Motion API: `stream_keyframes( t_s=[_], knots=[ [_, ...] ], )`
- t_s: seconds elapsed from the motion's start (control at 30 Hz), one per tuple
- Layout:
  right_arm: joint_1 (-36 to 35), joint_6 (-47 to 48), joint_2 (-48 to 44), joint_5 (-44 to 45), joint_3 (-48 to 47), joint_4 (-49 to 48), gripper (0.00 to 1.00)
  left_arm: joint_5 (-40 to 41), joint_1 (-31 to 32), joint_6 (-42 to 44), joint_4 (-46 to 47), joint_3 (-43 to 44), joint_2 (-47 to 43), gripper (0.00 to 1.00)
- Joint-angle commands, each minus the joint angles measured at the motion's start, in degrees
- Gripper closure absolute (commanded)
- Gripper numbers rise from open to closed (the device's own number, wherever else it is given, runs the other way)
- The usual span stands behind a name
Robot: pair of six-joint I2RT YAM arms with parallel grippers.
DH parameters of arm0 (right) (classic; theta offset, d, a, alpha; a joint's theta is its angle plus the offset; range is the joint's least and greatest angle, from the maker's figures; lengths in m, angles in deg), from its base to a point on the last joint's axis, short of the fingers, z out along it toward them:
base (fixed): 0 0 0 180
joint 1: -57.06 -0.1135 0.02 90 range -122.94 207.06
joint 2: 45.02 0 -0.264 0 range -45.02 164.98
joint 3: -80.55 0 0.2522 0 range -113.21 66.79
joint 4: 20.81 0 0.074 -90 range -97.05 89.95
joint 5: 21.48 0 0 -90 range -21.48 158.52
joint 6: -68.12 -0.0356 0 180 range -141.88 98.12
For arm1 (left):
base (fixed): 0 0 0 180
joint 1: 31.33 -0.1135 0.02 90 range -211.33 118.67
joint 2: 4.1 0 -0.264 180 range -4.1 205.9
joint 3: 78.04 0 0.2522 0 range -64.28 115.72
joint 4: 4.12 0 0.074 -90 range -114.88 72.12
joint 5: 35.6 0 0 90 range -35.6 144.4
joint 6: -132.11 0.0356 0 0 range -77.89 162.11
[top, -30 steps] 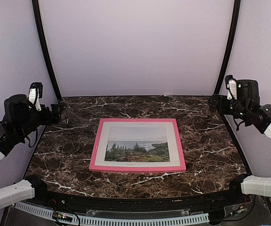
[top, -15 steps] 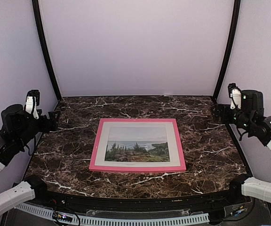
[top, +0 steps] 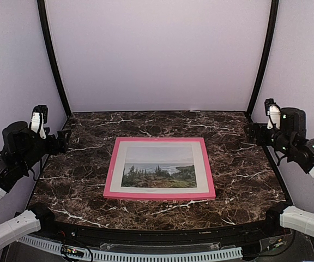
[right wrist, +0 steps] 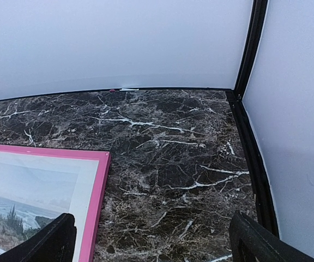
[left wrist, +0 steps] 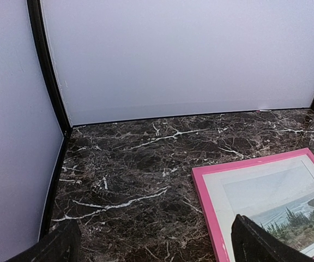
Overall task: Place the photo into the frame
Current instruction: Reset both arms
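The pink frame lies flat in the middle of the dark marble table. The photo of trees, water and pale sky sits inside it, white-bordered. My left gripper hovers above the table's left edge, open, with nothing between its fingers. My right gripper hovers above the right edge, open and empty too. In the left wrist view the frame's corner and the photo lie to the right of the open left gripper. In the right wrist view the frame and photo lie left of the open right gripper.
Pale walls close the table on three sides, with black posts at the back corners. A black rail runs along the table's right edge. A white cable track lines the near edge between the arm bases.
Both arms have sunk a little and drawn outward toward the side walls, mostly in the first half second. The frame and photo have not moved.
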Motion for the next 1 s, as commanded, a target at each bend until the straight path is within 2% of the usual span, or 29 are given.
stream_keyframes(
  t_s=[0.0, 0.97],
  knots=[
    [0.2, 0.5, -1.0, 0.3, 0.8, -2.4, 0.01, -0.8, -0.3, 0.5, 0.3, -0.8, -0.8, 0.01],
    [0.2, 0.3, -0.9, -0.9, 1.4, -2.2, 0.02, 0.3, -0.3, 0.7, 0.9, -1.7, -2.1, 0.01]
  ],
)
